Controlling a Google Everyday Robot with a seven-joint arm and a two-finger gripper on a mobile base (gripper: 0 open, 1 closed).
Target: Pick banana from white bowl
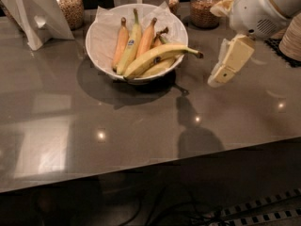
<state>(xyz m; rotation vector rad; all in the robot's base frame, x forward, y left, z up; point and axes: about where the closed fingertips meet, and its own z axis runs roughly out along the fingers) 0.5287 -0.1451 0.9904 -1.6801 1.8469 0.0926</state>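
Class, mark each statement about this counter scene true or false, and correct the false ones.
1. The banana lies in the white bowl. True.
2. The gripper holds the banana. False: it hangs beside the bowl, on the picture's right, touching no fruit.
3. The banana's stem tip juts past the bowl's rim. True.
4. The bowl holds one banana only. False: several lie in it.

Kitchen or break-room setting, smooth grey bench (141,126), glass jars (205,6) of dry snacks behind the white bowl (88,44), white folded stand (33,18) to the bowl's left, robot gripper (221,74) hanging right of the bowl.
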